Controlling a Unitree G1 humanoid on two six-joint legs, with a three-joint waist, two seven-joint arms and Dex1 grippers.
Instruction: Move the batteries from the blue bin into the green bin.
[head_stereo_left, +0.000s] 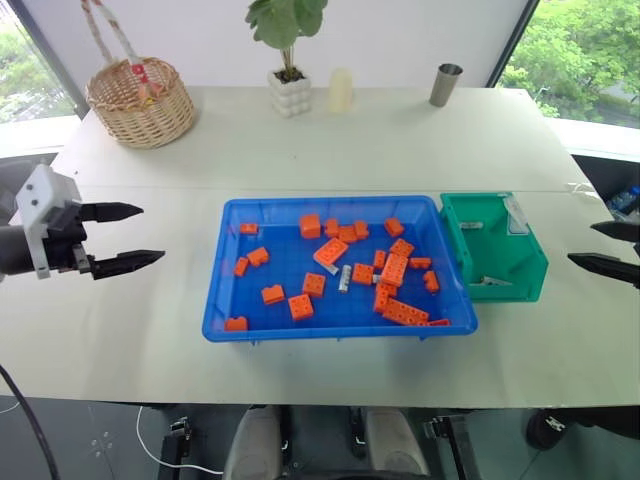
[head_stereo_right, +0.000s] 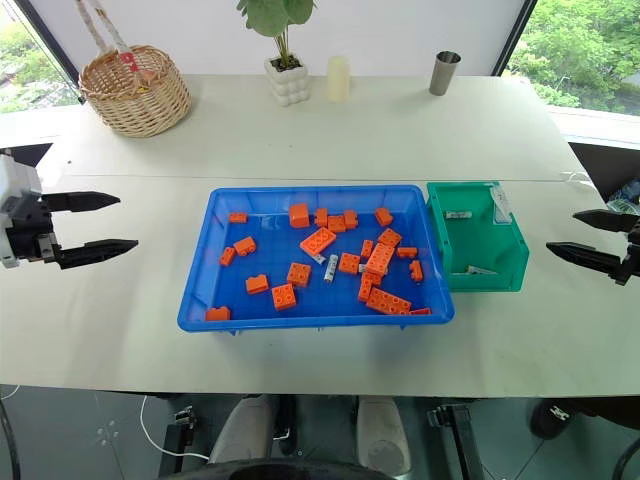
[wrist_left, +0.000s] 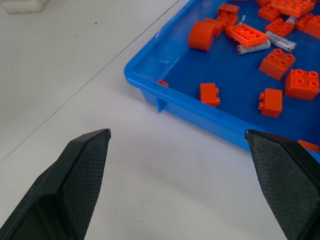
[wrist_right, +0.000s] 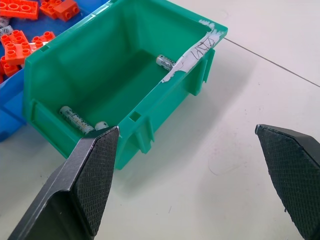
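Batteries (head_stereo_left: 343, 279) in blue bin (head_stereo_left: 222, 300), none between spread fingers (head_stereo_left: 125, 263)

Blue bin (head_stereo_left: 225, 290) holding batteries (head_stereo_left: 343, 278) among bricks, green bin (head_stereo_left: 530, 275) touching its right side

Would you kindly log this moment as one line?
left pincer: open, empty | right pincer: open, empty | batteries: some in blue bin, some in green bin

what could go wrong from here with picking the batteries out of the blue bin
The batteries left in the blue bin lie wedged among orange bricks, so a gripper could pinch a brick instead. The green bin is small and light-looking; the right gripper could nudge it when dropping.
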